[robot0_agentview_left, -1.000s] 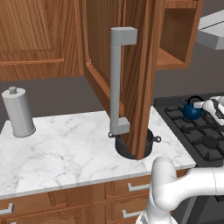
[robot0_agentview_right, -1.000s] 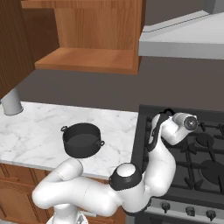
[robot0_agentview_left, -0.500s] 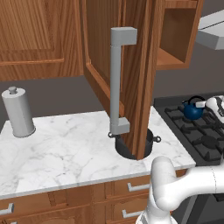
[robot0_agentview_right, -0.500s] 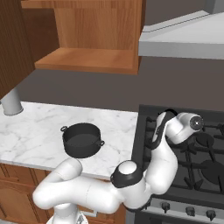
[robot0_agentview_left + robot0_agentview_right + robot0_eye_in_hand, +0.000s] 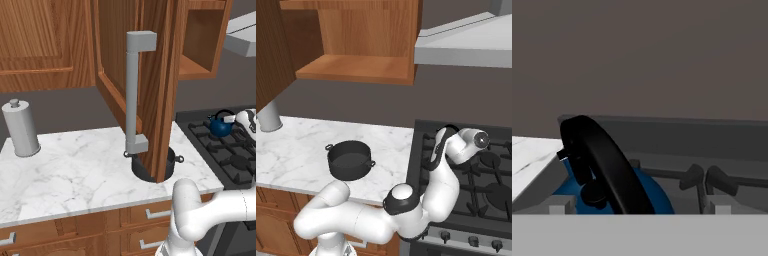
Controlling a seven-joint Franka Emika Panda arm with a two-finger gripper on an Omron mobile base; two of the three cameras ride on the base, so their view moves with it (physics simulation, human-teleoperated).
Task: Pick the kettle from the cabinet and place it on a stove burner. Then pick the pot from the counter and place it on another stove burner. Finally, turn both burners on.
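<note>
A kitchen: wooden cabinets (image 5: pixel 45 45), a marble counter (image 5: pixel 75 175), a gas stove (image 5: pixel 481 185) and a hood (image 5: pixel 466 45).

Behind the open cabinet door (image 5: pixel 150 95): most of the pot (image 5: pixel 170 161), only rim and both loop handles exposed. Kettle (image 5: pixel 612 192) cut off low in the hand view, base unseen. Burner beneath the kettle too small to tell
</note>
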